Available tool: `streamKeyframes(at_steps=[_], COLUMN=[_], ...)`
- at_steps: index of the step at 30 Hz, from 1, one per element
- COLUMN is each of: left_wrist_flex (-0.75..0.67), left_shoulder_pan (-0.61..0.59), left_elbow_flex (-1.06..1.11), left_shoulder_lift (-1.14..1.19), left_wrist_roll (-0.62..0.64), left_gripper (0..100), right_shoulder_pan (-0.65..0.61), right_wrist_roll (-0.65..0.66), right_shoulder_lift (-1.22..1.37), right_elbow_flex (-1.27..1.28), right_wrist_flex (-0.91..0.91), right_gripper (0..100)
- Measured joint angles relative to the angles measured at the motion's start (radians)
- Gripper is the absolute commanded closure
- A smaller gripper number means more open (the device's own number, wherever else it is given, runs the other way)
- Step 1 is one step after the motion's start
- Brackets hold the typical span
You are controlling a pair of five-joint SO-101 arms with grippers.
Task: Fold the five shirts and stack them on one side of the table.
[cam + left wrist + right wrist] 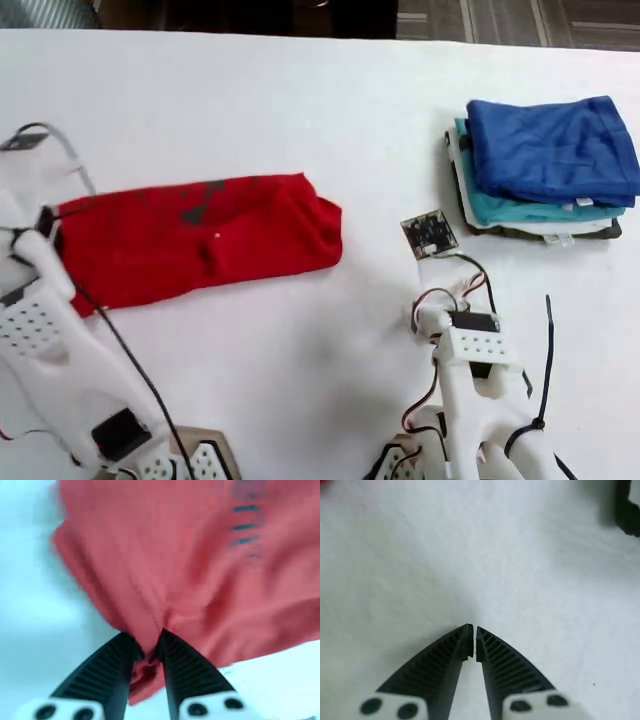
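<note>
My left gripper (149,642) is clamped on a small bunch of cloth at one end of the red shirt (200,240), which lies stretched out on the left half of the table (300,100). That thin bite worries me most: there is only a puckered edge between the jaws, and I judge that a quick lift or a long pull could let it slide out and drop the shirt in a heap. My right gripper (472,635) is closed on nothing and sits over bare table, well apart from the shirt, so nothing anchors the far end. If I draw the held end across now, the whole garment may drag along the surface rather than fold over itself, or the fold may land skewed with one corner trailing. A black cable (120,350) runs along the left arm near the shirt's near corner, and it could catch the fabric on a sweep. The stack of folded shirts (545,160) sits at the far right side, blue on top, teal beneath, paler and darker layers under that. A loose bundle set down carelessly there could shove the top layers askew.
</note>
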Motion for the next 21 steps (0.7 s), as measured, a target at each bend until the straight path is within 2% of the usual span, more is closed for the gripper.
streamKeyframes(at_steps=[9,21], left_wrist_flex=[0.000,0.000], left_shoulder_pan=[0.344,0.733], left_elbow_flex=[0.189,0.114], left_shoulder_lift=[-0.275,-0.310], left_wrist_roll=[0.232,0.396], left_gripper=[97,97], right_shoulder_pan=[0.000,0.000], right_wrist_roll=[0.000,0.000], right_shoulder_lift=[0.000,0.000], right_elbow_flex=[0.000,0.000], right_wrist_flex=[0.000,0.000], right_gripper=[97.8,97.8])
